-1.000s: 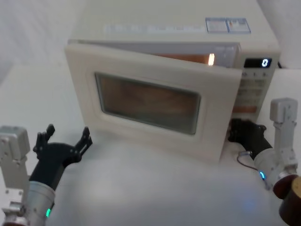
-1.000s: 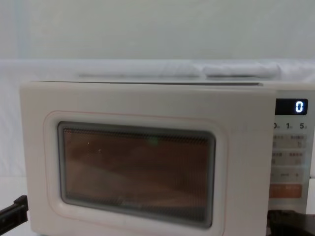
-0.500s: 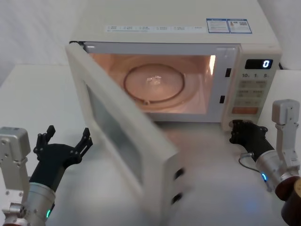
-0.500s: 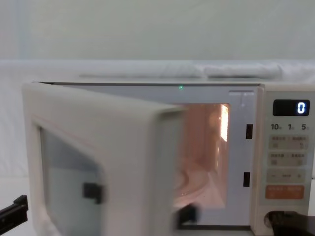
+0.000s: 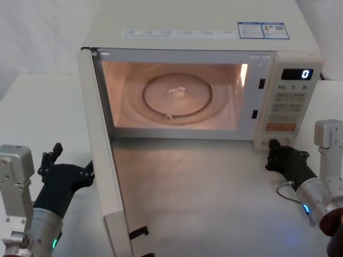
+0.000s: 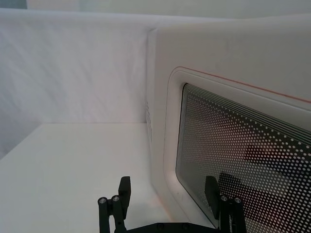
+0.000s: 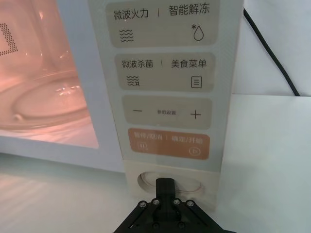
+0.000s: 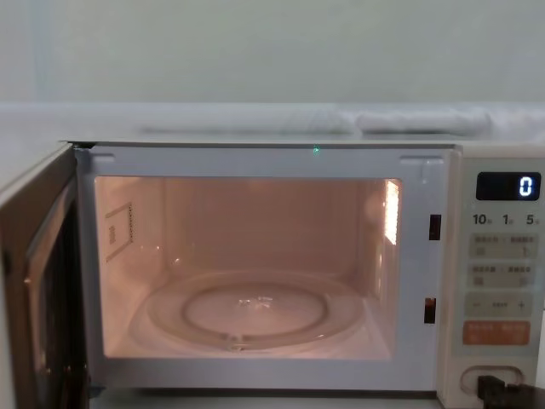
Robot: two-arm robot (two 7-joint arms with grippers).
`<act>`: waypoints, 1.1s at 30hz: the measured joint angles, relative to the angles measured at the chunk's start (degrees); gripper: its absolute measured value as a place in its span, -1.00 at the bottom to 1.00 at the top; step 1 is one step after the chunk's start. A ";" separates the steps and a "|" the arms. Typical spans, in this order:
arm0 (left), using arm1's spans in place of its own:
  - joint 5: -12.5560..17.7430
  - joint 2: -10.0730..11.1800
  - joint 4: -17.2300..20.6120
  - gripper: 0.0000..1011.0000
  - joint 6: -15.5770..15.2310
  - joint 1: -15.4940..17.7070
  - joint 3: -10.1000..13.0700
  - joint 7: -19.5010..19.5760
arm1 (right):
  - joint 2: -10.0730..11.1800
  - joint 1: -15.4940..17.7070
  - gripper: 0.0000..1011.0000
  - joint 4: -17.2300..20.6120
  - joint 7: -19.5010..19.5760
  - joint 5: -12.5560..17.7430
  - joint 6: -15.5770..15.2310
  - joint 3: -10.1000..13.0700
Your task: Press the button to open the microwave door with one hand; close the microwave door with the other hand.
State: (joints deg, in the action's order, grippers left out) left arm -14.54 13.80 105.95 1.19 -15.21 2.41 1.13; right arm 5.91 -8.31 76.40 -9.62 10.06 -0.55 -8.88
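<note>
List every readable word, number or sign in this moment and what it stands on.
"0": display of the control panel.
"10", "1", "5": under the display.
"微波火力 | 智能解冻", "微波杀菌 | 美食菜单": pale keys.
"−", "+": third key; middle print too small.
Orange key: blurred.
Stickers on the microwave top: unreadable.

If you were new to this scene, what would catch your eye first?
The microwave door stands swung wide open on the left, baring the lit cavity with its glass turntable. The right tool sits at the button under the control panel, and the left tool, fingers open, waits outside the door.
</note>
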 joint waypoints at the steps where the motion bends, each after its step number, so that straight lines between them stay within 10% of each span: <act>1: 0.00 0.00 0.00 0.98 0.00 0.00 0.00 0.00 | 0.09 0.22 -1.00 0.33 -0.02 0.01 -0.11 0.00; 33: 0.00 0.00 0.00 0.98 0.00 0.00 0.01 0.01 | 4.96 11.52 -1.00 20.20 0.34 1.46 -1.13 3.90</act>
State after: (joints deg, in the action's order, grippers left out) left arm -14.54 13.80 105.95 1.19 -15.21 2.42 1.14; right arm 10.88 3.21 96.59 -9.28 11.52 -1.68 -4.99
